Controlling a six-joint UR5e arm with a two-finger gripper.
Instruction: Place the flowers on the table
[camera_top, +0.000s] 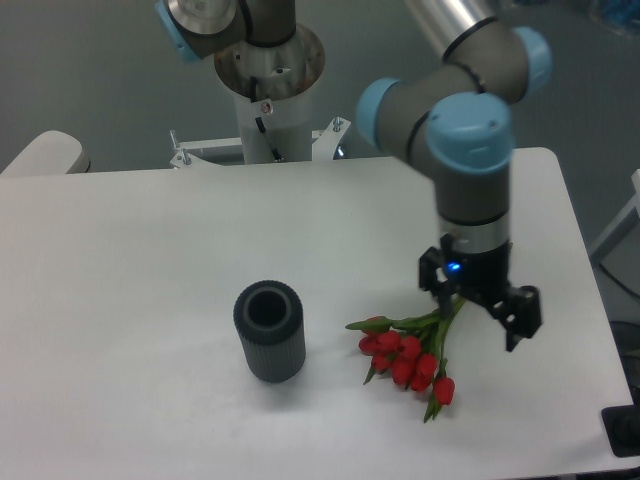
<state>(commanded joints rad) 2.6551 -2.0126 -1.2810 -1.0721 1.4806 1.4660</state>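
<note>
- The vase (269, 331), a dark grey ribbed cylinder with an open mouth, stands upright on the table (130, 260). It is the landmark here. Its matte, grooved wall looks rubbery or plastic, though I cannot tell which.
- The flowers (405, 358) lie flat on the table to the right of the vase, near it but apart. They are red tulip buds, smooth and rounded, with green leaves fanning toward the vase and thin green stems running up and away to the right.
- The gripper (480, 312), further right of the vase, hangs well above the stem ends. Its two black fingers stand apart, and the stems lie below them without being pinched, so the bunch looks released.
- Risk, as I judge it: if the arm comes back down at a slant, a finger could snag the thin stems and drag the bunch, or flick it toward the vase and tip that over.
- A sideways move to the right, once down at the stems, could also sweep the stems toward the table's near right edge.
- The table is a flat, matte white top with rounded corners, offering little grip to sliding stems.
</note>
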